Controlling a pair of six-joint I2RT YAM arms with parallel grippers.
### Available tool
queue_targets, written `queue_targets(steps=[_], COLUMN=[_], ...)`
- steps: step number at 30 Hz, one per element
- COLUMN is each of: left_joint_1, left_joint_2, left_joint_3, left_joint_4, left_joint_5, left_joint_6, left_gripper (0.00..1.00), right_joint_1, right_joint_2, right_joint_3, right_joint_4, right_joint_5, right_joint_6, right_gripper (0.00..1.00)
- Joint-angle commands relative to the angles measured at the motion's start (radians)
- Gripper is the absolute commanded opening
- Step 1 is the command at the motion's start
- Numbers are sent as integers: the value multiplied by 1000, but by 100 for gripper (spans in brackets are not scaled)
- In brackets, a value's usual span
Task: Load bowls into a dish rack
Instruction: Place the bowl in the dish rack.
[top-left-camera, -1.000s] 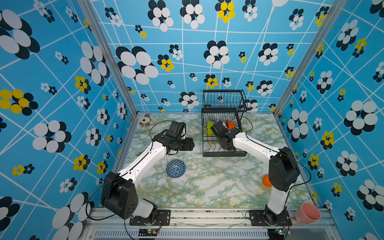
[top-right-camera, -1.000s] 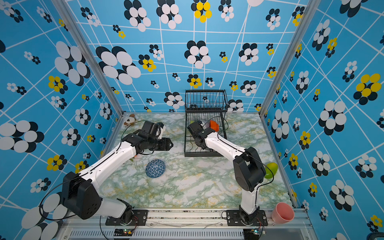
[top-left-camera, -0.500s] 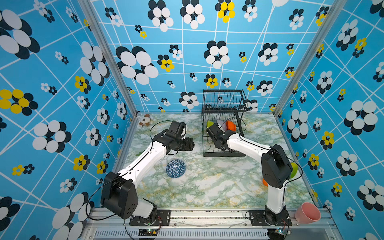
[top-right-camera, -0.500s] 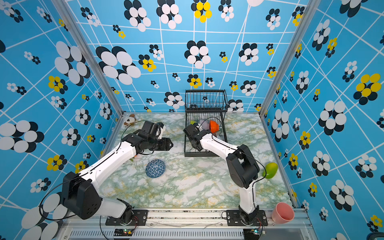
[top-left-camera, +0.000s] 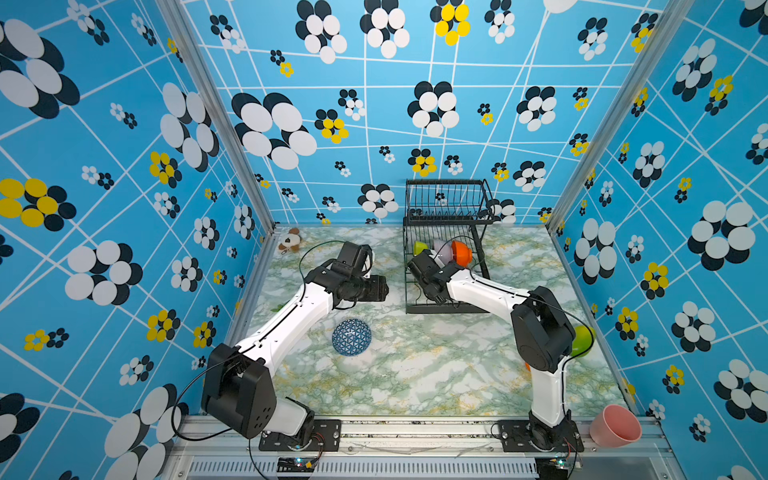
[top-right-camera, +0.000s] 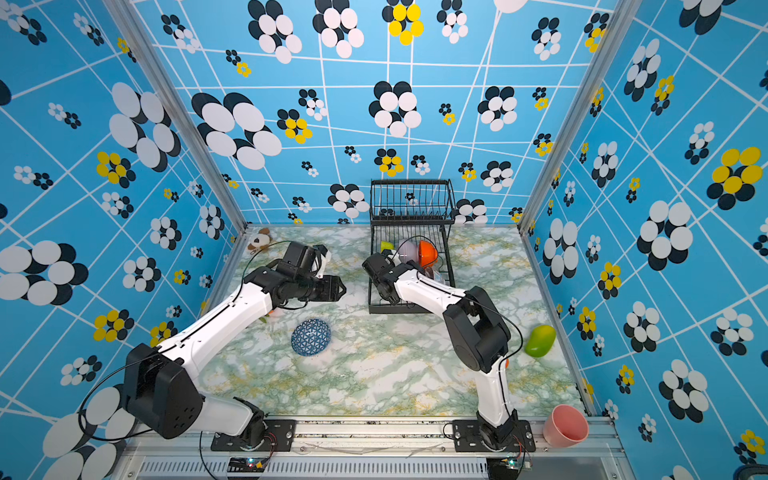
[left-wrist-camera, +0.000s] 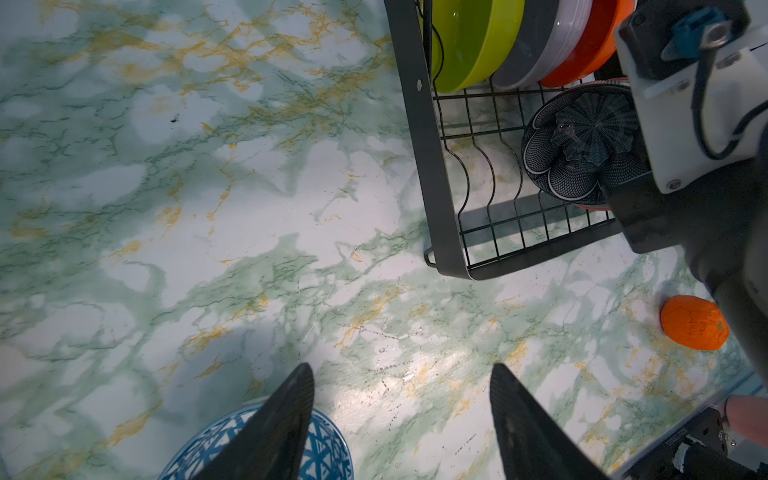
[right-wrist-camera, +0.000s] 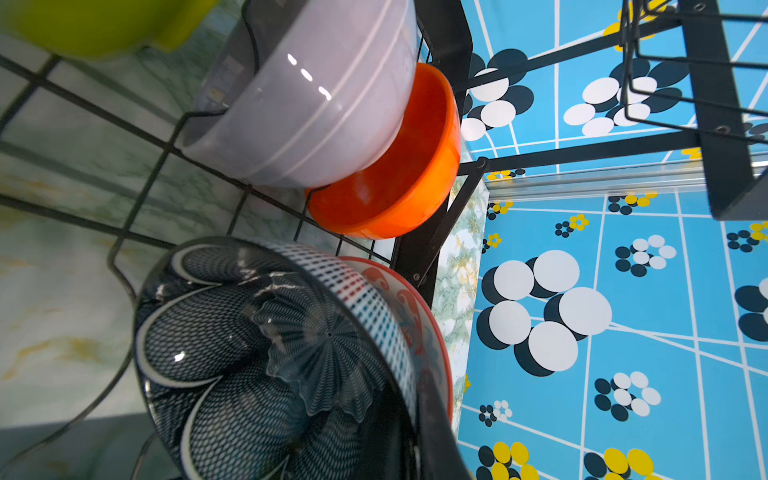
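Hovering my left gripper (left-wrist-camera: 400, 368) wide open and empty over the green-veined marble tabletop (left-wrist-camera: 208, 208), blue bowl (left-wrist-camera: 328, 442) just beneath. My right gripper (top-left-camera: 417, 262) is pinched on the black bowl (right-wrist-camera: 249, 353) inside the dish rack (left-wrist-camera: 429, 166), blue flowered walls (right-wrist-camera: 623, 291) beyond.

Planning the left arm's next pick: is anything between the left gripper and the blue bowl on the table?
Nothing visible does. The left gripper hangs open over the table, the blue bowl stands upright close by, and no object sits between them.
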Motion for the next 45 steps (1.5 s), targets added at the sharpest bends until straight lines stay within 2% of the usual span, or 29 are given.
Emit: queue_targets(steps=[1,22,45], left_joint_1=[11,13,20], left_joint_2=[-11,-17,-13], left_joint_3=[-4,-4,-7], left_joint_4=[2,2,2], left_joint_5=[-15,-24,-28], left_joint_6=[0,1,4], left_gripper=[69,69,69], right_joint_1=[11,58,85], right_joint_2=[25,111,190], right_joint_3=[37,52,103], right_joint_4=[31,72,54], right_joint_5=[72,135,109], right_joint_6=[-21,-91,-75], right_gripper=[0,0,0])
